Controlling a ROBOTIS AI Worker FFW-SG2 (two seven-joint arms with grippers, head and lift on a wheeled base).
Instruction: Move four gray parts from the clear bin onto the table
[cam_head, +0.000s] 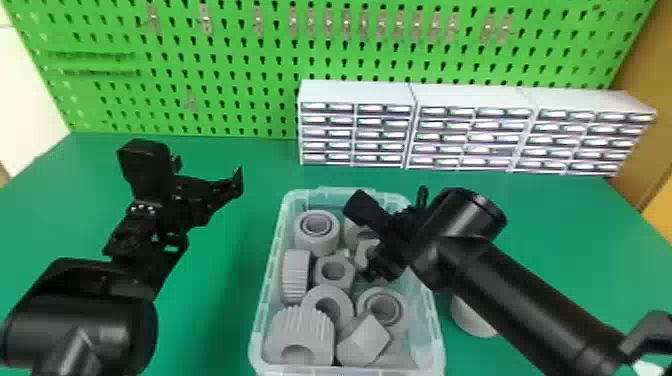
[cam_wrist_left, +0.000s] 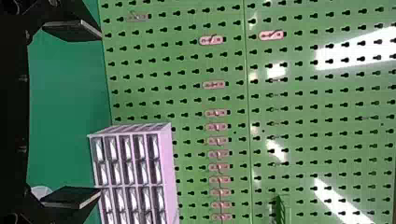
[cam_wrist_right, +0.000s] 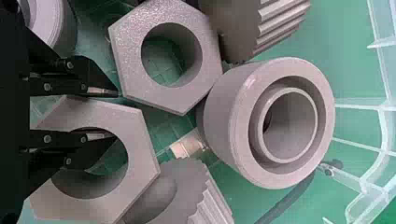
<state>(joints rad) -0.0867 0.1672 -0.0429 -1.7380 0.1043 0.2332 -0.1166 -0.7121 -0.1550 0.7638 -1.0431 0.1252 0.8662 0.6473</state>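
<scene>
Right claw (cam_head: 386, 266) down among the gray parts (cam_head: 332, 270), left claw (cam_head: 208, 172) empty

The green worktop (cam_head: 220, 300) runs back to a green pegboard (cam_head: 225, 65) with small metal hooks (cam_head: 206, 22) in rows; in the left wrist view, patches of bright light gleam on the board. Three white drawer cabinets (cam_head: 357, 95) stand side by side along the rear of the worktop, toward the right. A pale wall (cam_head: 30, 95) shows at far left, a brown surface (cam_head: 655, 95) at far right.

The clear bin (cam_head: 265, 320) sits in front, loaded with gray parts: rings, ridged pieces and hexagonal ones. The right claw is partly open, its fingers either side of one wall of a hexagonal part (cam_wrist_right: 135, 163); whether they touch it, I cannot tell. Beside the bin, partly behind the right arm, a pale gray round piece (cam_head: 472, 322) rests on the worktop. Left of the bin, the left claw is wide open above the worktop.
</scene>
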